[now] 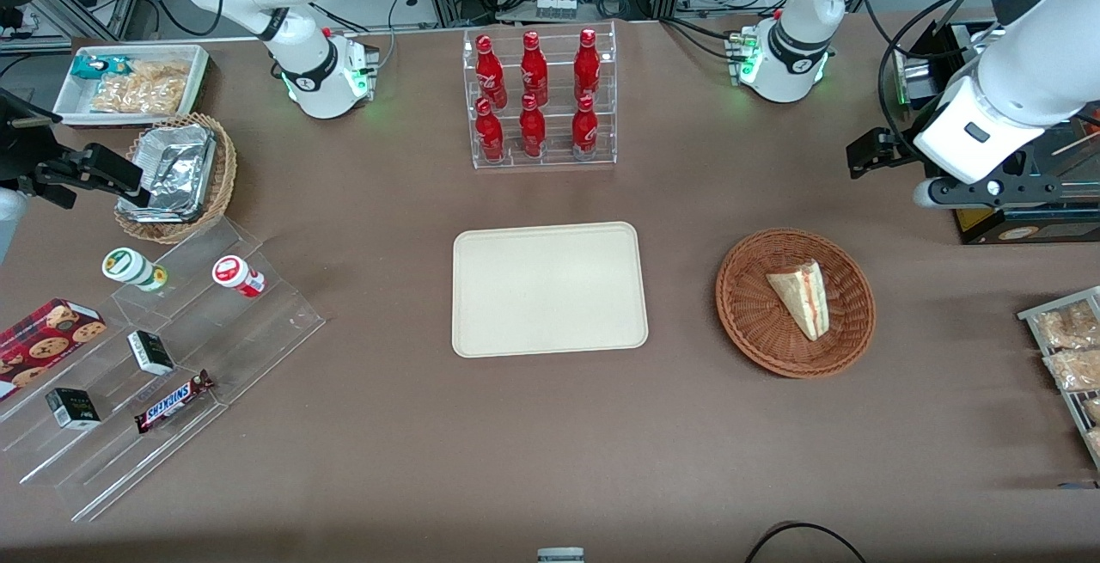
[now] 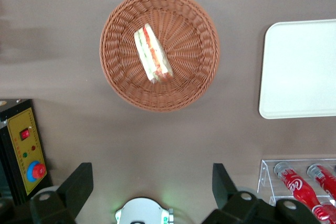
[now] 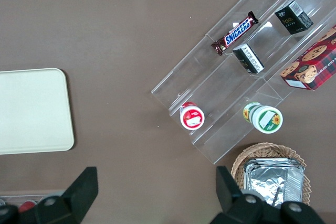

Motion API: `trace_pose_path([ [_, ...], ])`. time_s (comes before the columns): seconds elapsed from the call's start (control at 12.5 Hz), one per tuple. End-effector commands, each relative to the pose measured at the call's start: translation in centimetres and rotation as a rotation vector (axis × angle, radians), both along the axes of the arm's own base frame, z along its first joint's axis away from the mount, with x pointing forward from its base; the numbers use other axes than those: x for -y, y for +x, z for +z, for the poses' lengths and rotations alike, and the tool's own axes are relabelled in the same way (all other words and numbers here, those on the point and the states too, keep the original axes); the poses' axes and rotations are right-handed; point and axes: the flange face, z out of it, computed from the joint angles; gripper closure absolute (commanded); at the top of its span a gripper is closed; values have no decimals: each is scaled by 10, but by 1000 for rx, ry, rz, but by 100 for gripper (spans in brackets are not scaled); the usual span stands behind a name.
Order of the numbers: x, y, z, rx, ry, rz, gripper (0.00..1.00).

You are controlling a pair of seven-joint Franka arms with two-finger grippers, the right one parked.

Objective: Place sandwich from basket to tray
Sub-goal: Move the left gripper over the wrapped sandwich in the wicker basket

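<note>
Open table between basket and tray

The end effector, fingers spread, hangs high above the table, beyond the basket and to its right. Bare table separates basket and tray; the bottle rack stands farther from the front camera.

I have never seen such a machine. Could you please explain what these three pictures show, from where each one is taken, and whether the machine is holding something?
These are two robot arms at a brown table. One picture looks down from the front; the other two come from cameras on the arms' wrists. The working arm's gripper hangs open above the table, holding nothing, farther from the front camera than the basket. The sandwich lies in that round wicker basket. Beside it is the tray, bare. Red bottles stand in a clear rack, and snacks lie toward the parked arm's end.
</note>
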Motion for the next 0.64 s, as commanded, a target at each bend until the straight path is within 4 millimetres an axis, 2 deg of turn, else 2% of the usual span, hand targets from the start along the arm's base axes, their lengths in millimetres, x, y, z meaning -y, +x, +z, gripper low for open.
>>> trace_pose_path([
  [0.0, -2, -1, 0, 10, -15, -13, 0],
  [0.16, -2, 2, -18, -19, -6, -16, 0],
  [0.56, -3, 10, -115, -37, 10, -17, 0],
])
